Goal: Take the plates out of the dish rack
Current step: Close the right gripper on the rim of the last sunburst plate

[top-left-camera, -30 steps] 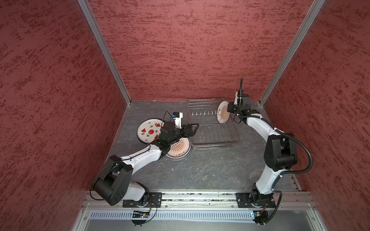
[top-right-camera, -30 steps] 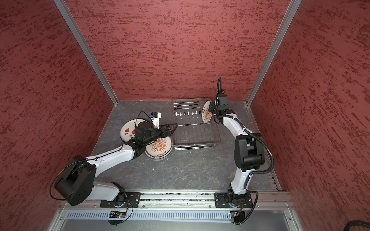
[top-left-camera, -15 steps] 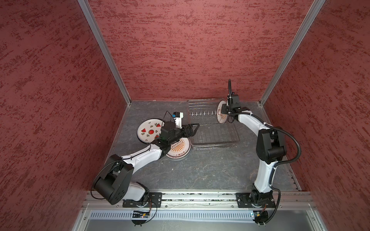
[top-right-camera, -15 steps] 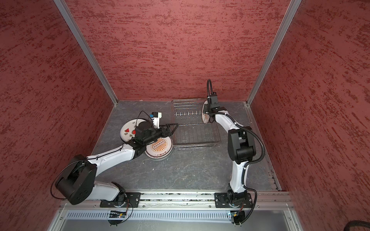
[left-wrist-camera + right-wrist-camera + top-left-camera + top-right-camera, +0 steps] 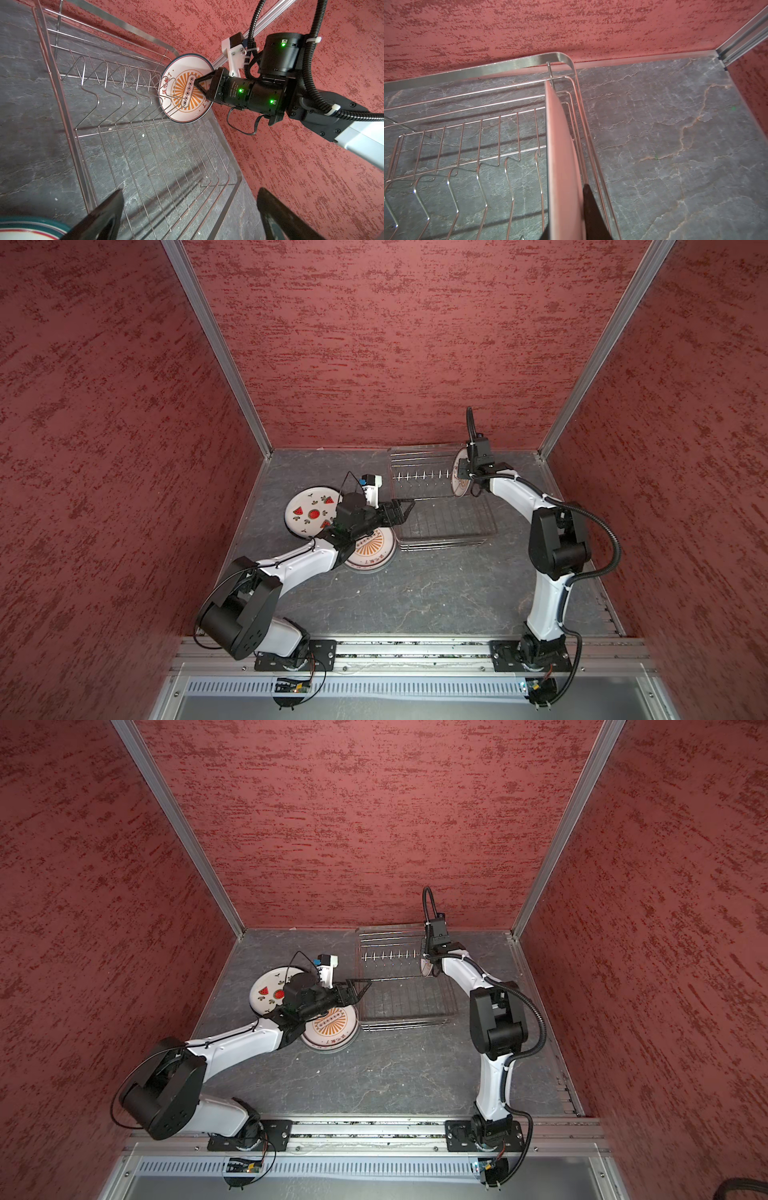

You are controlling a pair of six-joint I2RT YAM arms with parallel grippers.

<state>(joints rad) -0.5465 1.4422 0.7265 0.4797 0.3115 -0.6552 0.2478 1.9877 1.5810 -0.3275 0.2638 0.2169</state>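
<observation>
Orange-sunburst plate (image 5: 188,91), last in the dish rack (image 5: 449,518), is pinched in my right pincer (image 5: 196,82), needing a straight lift off the prongs (image 5: 417,476).

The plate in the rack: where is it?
The plate stands upright at the right end of the rack in both top views, the right gripper shut on its rim.

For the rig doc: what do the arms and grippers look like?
White links, black cylindrical joints: left arm, right arm. Right one carries black corrugated conduit, white zip ties, green LEDs. Black triangular fingers on left gripper and right gripper; white camera brackets.
</observation>
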